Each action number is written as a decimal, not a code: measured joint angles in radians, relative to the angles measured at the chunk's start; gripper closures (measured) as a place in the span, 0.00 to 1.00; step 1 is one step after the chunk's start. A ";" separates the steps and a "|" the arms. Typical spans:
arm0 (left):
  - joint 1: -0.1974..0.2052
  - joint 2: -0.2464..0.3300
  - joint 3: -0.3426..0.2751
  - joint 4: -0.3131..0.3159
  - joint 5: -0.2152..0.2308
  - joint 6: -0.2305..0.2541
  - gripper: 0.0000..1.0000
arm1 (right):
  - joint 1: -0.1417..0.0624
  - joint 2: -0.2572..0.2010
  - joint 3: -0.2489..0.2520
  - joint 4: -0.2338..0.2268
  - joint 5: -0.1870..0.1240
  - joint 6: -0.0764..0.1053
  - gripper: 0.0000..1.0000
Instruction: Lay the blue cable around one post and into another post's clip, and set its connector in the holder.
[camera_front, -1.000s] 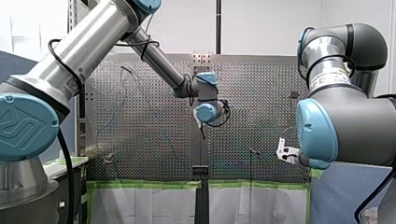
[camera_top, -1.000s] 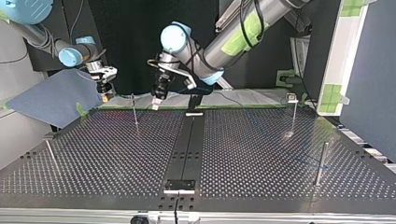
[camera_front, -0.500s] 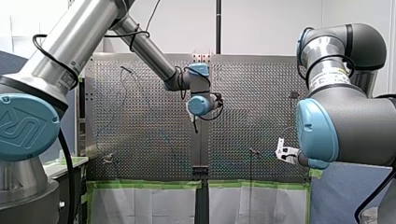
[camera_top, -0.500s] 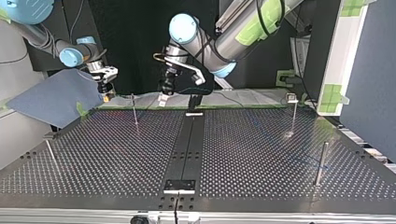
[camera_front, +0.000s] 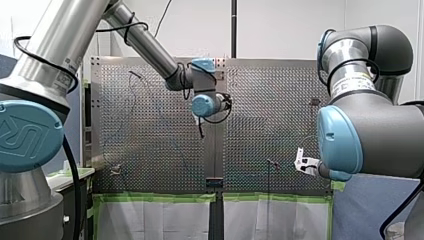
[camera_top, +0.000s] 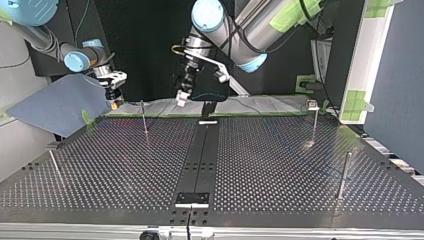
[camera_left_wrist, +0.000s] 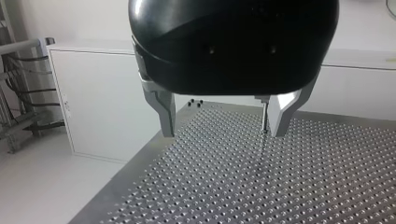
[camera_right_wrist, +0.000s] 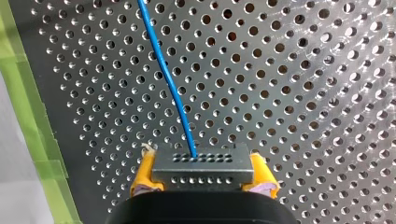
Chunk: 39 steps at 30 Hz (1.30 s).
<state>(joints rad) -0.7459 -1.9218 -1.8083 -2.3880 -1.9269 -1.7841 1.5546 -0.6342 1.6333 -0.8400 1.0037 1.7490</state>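
**Q:** Where does the desk (camera_top: 280, 200) lie open?

**A:** On the wide perforated fields either side of the black strip (camera_top: 199, 155). My left gripper (camera_top: 181, 99) hangs above the strip's far end, fingers spread.

**Q:** What stands in the way?

**A:** Four upright posts: a thin one (camera_top: 144, 120) near the far edge, a clip-topped one (camera_top: 315, 125), a thick one (camera_top: 343, 172) at the top view's right, and one (camera_top: 55, 164) at its left. The cable (camera_right_wrist: 167, 79) runs over the desk from the connector (camera_right_wrist: 201, 169) clamped in my right gripper (camera_right_wrist: 203, 176).
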 joint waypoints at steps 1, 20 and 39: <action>0.000 0.008 -0.007 0.001 0.000 0.001 0.02 | 0.000 0.000 0.000 0.000 0.000 0.000 1.00; 0.046 0.032 -0.172 0.150 0.016 0.013 0.02 | 0.003 0.000 0.000 0.000 0.001 0.000 1.00; 0.056 -0.052 -0.341 0.240 0.018 0.013 0.02 | -0.002 -0.001 -0.014 0.005 0.026 -0.024 1.00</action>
<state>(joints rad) -0.6898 -1.9741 -2.1489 -2.1479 -1.9091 -1.7712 1.5525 -0.6350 1.6193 -0.8354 1.0298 1.7252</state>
